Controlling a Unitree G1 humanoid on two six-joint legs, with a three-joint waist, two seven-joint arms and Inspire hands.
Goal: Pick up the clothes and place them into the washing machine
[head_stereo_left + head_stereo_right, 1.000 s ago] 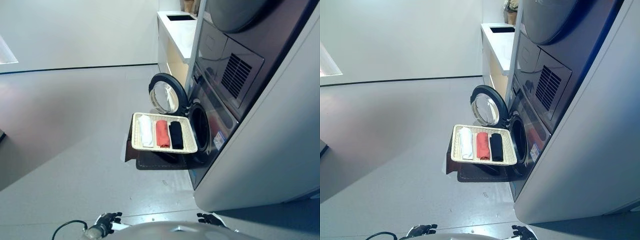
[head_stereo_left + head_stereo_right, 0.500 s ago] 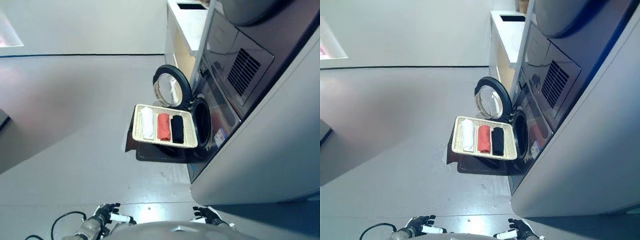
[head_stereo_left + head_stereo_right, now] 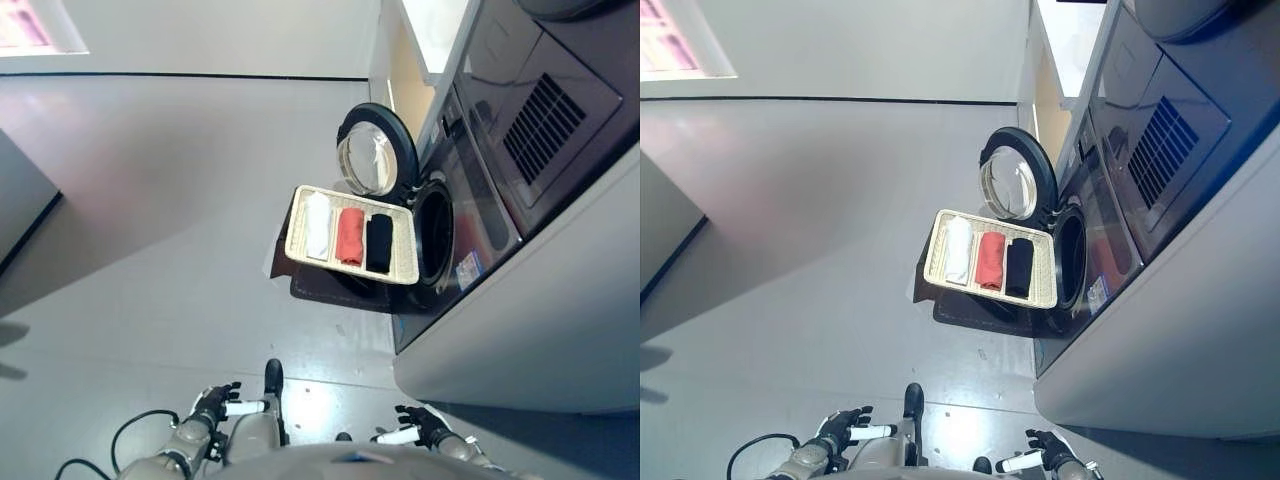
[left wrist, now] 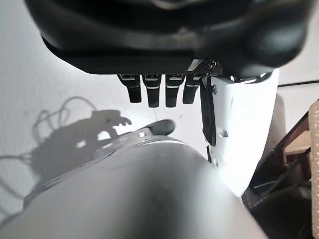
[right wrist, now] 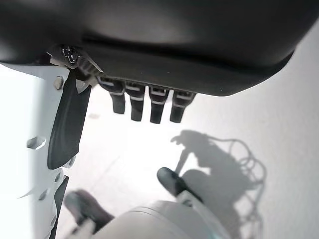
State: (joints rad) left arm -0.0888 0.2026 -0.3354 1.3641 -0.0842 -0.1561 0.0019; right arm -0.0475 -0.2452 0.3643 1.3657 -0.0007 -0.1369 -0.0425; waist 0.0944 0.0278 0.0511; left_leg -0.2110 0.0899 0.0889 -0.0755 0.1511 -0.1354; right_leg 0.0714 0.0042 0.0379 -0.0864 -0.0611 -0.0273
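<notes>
A shallow wicker basket point(image 3: 296, 228) rests on a low dark brown box point(image 3: 325, 290) in front of the washing machine's round opening point(image 3: 435, 235). The machine's door point(image 3: 375, 160) stands open behind the basket. In the basket lie a folded white cloth point(image 3: 317, 225), a red cloth point(image 3: 349, 236) and a black cloth point(image 3: 379, 243), side by side. My left hand point(image 3: 213, 403) and right hand point(image 3: 418, 425) hang low, far from the basket, open and empty. The left wrist view point(image 4: 152, 92) and the right wrist view point(image 5: 149, 107) show straight fingers over bare floor.
A second machine with a vent grille point(image 3: 545, 120) is stacked above the washer. A white counter point(image 3: 440, 25) stands beyond it. A dark panel point(image 3: 25, 215) edges the floor at far left. Grey floor point(image 3: 180, 200) stretches between me and the basket.
The camera has shifted, so the basket and machine sit further right in the eye views. Both hands show higher at the bottom. The clothes lie as before.
</notes>
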